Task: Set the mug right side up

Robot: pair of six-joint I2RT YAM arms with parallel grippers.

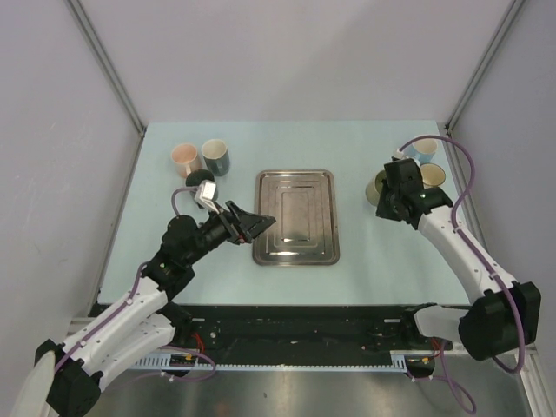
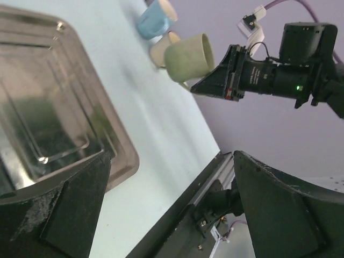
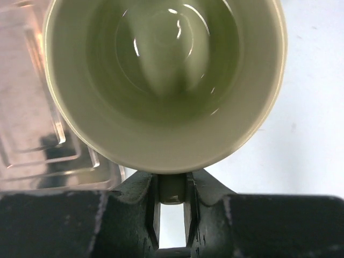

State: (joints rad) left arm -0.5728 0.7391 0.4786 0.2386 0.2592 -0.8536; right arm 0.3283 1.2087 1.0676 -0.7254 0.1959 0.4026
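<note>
A pale green mug point(image 3: 161, 80) is held by its handle point(image 3: 172, 189) between the fingers of my right gripper point(image 3: 172, 201), its mouth facing the wrist camera. In the left wrist view the mug point(image 2: 188, 56) is roughly upright in the air above the table, with the right gripper point(image 2: 223, 75) behind it. From above, the mug point(image 1: 375, 188) and right gripper point(image 1: 388, 196) are right of the metal tray point(image 1: 295, 252). My left gripper point(image 1: 249, 224) is open and empty at the tray's left edge; its fingers point(image 2: 70, 209) stand wide apart.
A pink mug point(image 1: 184, 159) and a blue-grey mug point(image 1: 215, 157) stand at the back left, with a dark mug point(image 1: 197, 180) near them. A light blue mug point(image 1: 423, 149) and another mug point(image 1: 432, 176) stand at the back right, close behind the right gripper.
</note>
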